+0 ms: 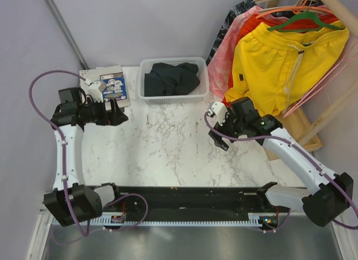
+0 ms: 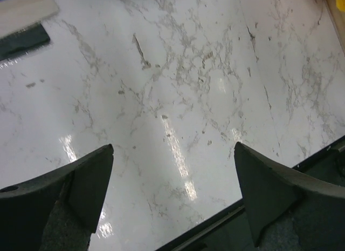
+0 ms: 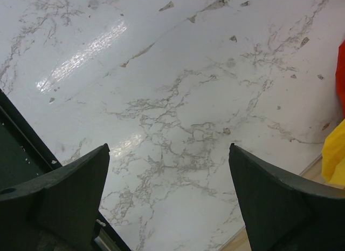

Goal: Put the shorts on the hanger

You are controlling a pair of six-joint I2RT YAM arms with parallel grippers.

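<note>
Marble-patterned white table spans the whole workspace, with a black rail along its near edge where both arms are bolted. Beyond the far right corner a wooden rack carries hanging clothes. The largest is a pair of bright yellow shorts on a green hanger, with orange hangers and red cloth behind it and a pink patterned garment to its left.

At the back of the table, about centre, stands a white basket. The shorts lie crumpled inside it, dark and filling most of it. The hanger shows only as thin pale-pink lines on the rack, just to the right of the yellow shorts and partly hidden by them, well apart from the basket. A printed box lies flat just left of the basket, at the far left corner.

The left gripper hovers just beside that box, near the basket's left side. Its wrist view shows the fingers spread wide with only bare marble between them. The right gripper hangs over the table's right part, below the yellow shorts, and its fingers are likewise parted and hold nothing.
</note>
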